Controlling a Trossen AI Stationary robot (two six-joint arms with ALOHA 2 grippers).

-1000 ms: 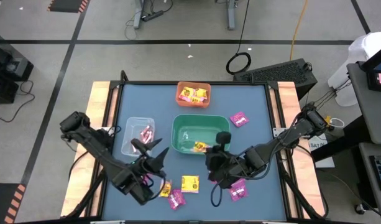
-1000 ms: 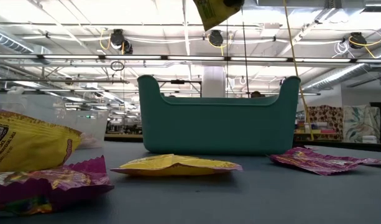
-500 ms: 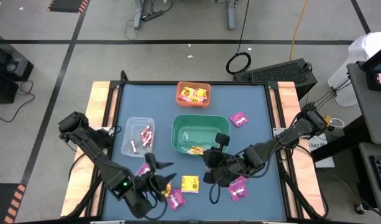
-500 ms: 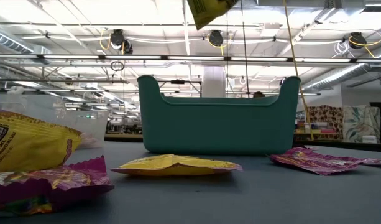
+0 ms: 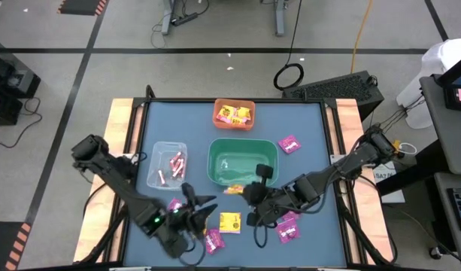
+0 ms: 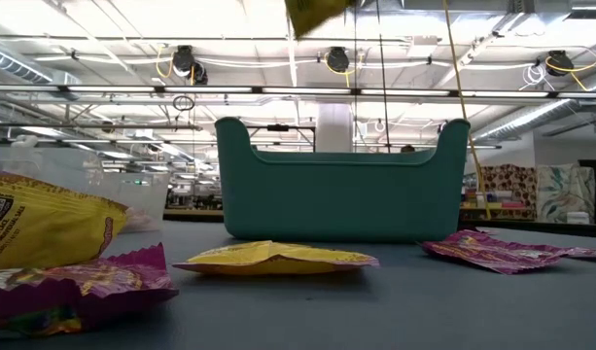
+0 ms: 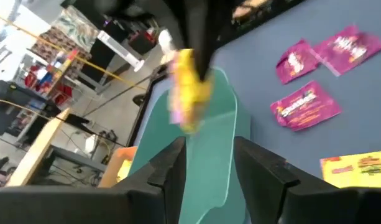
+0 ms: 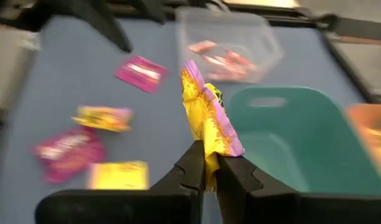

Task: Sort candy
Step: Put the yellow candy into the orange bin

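right end effector (image 8: pixel 204 167) pinches a yellow packet (image 8: pixel 206 118) beside the green bin (image 5: pixel 241 162); left end effector (image 5: pixel 204 207) open.

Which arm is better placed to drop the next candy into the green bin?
Right. Its pincer is shut on a yellow packet beside the green bin. The left pincer hangs open, holding nothing, nearer the front edge.

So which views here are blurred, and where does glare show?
Left wrist view: heavy motion smear over the held yellow packet. Right wrist view: soft, especially the clear bin. Low view: bright ceiling lights, nearest packets out of focus. High view: sharp, evenly lit.
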